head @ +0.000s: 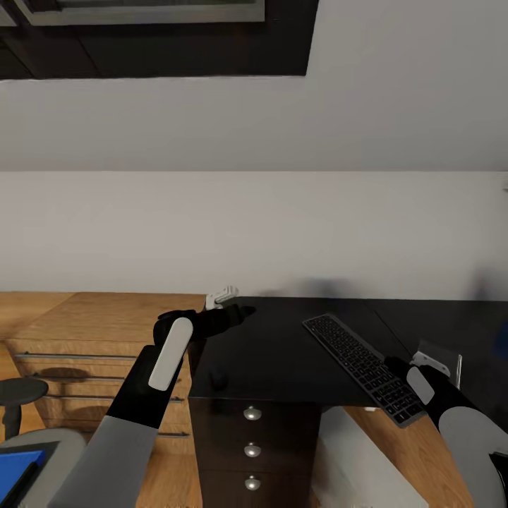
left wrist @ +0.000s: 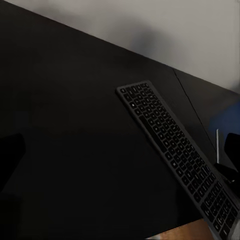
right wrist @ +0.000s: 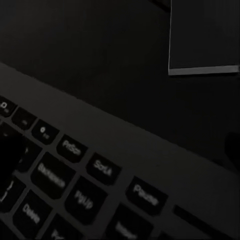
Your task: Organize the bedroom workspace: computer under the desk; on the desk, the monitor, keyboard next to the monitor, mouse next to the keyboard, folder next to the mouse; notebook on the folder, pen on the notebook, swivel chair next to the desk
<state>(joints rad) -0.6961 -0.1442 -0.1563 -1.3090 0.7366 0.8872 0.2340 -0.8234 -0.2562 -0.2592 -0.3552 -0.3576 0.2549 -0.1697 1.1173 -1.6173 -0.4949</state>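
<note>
The black keyboard (head: 363, 367) lies slantwise on the black desk (head: 282, 346), its near end jutting over the front edge. My right gripper (head: 423, 370) is at that near end, open over the keyboard (right wrist: 100, 170); it also shows beside the keyboard (left wrist: 175, 150) in the left wrist view. My left gripper (head: 221, 298) hovers open over the desk's back left corner, holding nothing. A small black mouse (head: 219, 377) sits near the front left corner. The blue folder (head: 14, 469) lies on the grey swivel chair (head: 67, 451). The light-grey computer (head: 360, 458) stands under the desk. Monitor, notebook and pen are out of view.
A wooden chest (head: 85, 339) with long bar handles stands against the desk's left side. Three black drawers with silver knobs (head: 252, 448) sit under the desk's left end. A white wall runs behind. Wooden floor shows at the lower right.
</note>
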